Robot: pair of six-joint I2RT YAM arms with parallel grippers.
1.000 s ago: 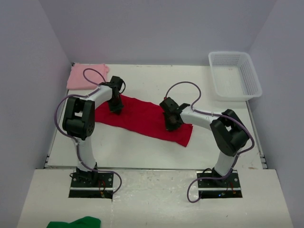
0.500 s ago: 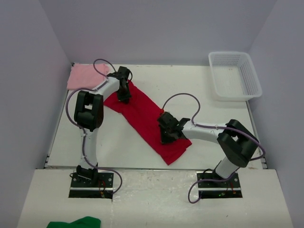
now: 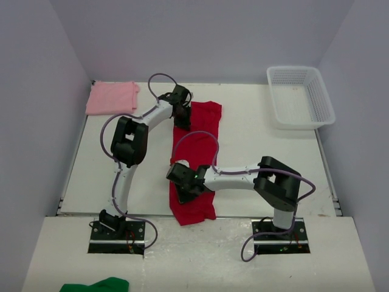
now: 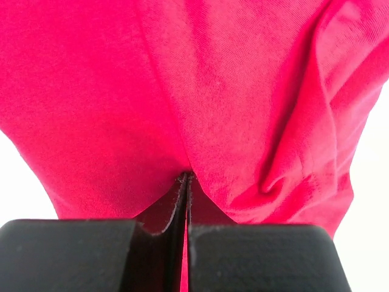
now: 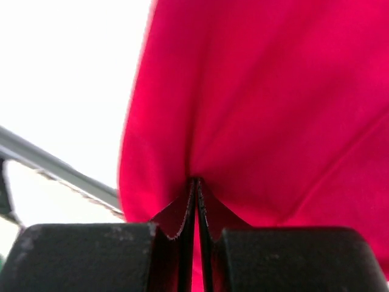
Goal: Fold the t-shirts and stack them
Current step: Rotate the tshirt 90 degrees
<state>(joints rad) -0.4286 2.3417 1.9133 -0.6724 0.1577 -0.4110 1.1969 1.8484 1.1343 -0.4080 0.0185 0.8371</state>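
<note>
Red t-shirt (image 3: 194,152) now swung from crosswise to near-far, pinched tight in left gripper (image 3: 181,118) and right gripper (image 3: 185,191), likely squared for folding.

You've got a white mesh plastic basket (image 3: 321,100) sitting upright in the far right corner of the white table (image 3: 255,121). A bunched-up green cloth (image 3: 97,285) lies way down front-left, well apart from it.

Red t-shirt (image 3: 203,118) partly under right arm (image 3: 234,177)
</note>
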